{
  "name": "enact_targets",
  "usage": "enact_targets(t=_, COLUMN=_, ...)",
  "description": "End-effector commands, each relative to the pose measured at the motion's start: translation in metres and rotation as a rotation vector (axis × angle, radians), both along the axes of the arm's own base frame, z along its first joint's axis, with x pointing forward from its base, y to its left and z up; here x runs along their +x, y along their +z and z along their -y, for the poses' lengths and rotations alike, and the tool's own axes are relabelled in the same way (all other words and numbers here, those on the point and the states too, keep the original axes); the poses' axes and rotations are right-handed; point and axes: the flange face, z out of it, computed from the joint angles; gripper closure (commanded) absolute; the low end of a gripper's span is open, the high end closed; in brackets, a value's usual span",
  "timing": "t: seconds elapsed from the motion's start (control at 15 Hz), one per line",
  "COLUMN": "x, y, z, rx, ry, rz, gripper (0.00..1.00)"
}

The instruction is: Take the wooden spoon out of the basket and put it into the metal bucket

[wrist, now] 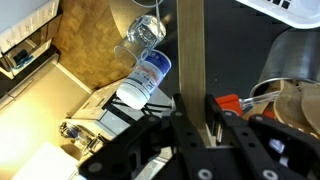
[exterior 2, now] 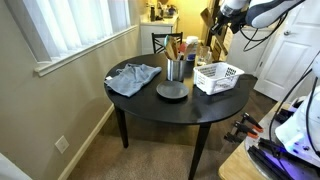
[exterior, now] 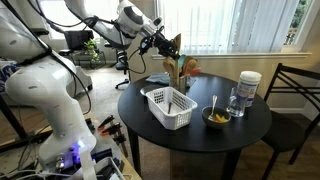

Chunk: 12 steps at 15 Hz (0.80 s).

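Observation:
My gripper [wrist: 195,118] is shut on the handle of the light tan wooden spoon [wrist: 190,50]. In an exterior view the gripper [exterior: 166,45] holds the spoon [exterior: 172,62] hanging down, above the table and to the side of the grey metal bucket [exterior: 179,78]. That bucket holds other utensils. It also shows in the other exterior view [exterior 2: 176,69] and at the right of the wrist view [wrist: 292,60]. The white slotted basket [exterior: 168,108] stands on the table in front of the bucket, also seen in an exterior view [exterior 2: 218,77]. In that view the gripper [exterior 2: 213,22] is high above it.
The round dark table [exterior: 200,135] also carries a small dark bowl of yellow pieces [exterior: 216,117], a white-lidded white jar [exterior: 248,88], a glass [exterior: 236,102], a blue cloth [exterior 2: 133,77] and a dark plate [exterior 2: 171,91]. Chairs [exterior: 292,95] stand around the table.

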Motion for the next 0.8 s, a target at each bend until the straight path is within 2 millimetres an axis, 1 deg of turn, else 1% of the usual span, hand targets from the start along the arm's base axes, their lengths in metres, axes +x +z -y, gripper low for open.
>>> enact_targets(t=0.0, x=-0.0061, y=-0.0099, z=-0.0052, rx=-0.037, ry=0.014, rz=-0.011, gripper=0.92)
enact_targets(t=0.2, x=-0.0061, y=-0.0195, z=-0.0104, rx=-0.040, ry=0.032, rz=-0.038, gripper=0.92)
enact_targets(t=0.27, x=-0.0031, y=-0.0137, z=-0.0092, rx=-0.022, ry=0.027, rz=-0.030, gripper=0.76)
enact_targets(t=0.4, x=-0.0036, y=-0.0175, z=-0.0113, rx=-0.022, ry=0.032, rz=-0.039, gripper=0.76)
enact_targets(t=0.73, x=-0.0036, y=-0.0179, z=-0.0117, rx=-0.022, ry=0.033, rz=-0.040, gripper=0.76)
